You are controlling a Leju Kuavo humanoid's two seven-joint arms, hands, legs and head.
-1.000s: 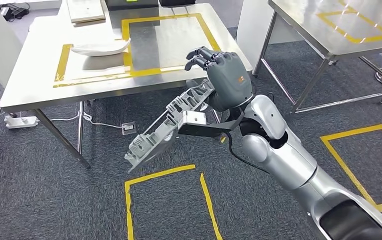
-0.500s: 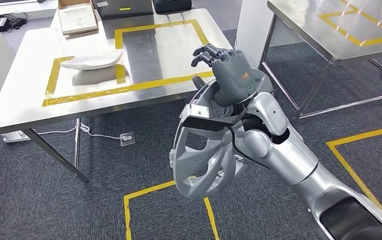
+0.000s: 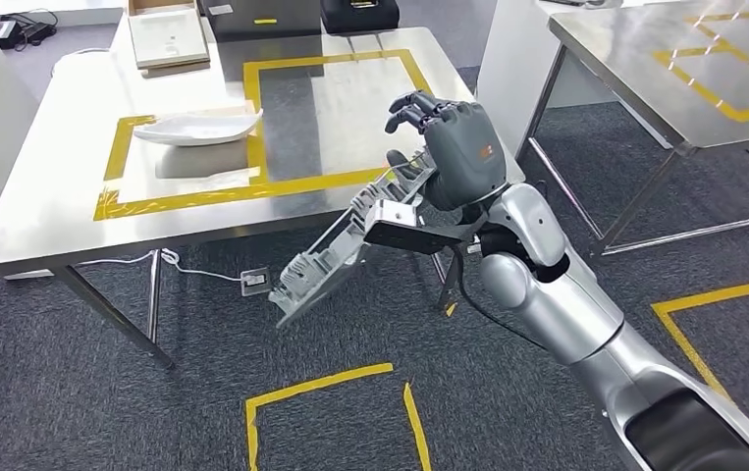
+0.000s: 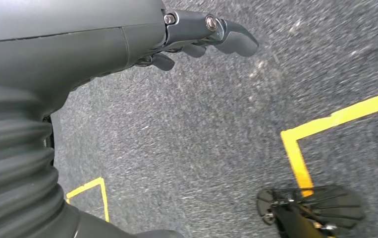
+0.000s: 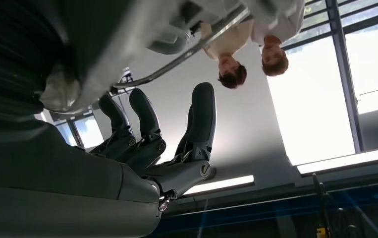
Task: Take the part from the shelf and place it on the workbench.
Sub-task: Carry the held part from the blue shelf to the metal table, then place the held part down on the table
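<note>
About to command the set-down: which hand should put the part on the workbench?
Right. The right hand already holds the grey part beside the workbench edge; the left hand hangs over the carpet, holding nothing.

White curved dish (image 3: pixel 198 127) sits on the steel worktop (image 3: pixel 56 196) in front of me, inside a yellow tape rectangle (image 3: pixel 115 157). Flat box (image 3: pixel 161 37) and dark cases (image 3: pixel 262 15) at its far edge. Second steel table (image 3: pixel 645 59) to my right. Grey carpet (image 3: pixel 105 392) with yellow tape squares (image 3: pixel 321 383); power strip (image 3: pixel 254 282) under the worktop. 2 people (image 5: pixel 251 49) stand nearby.
</note>
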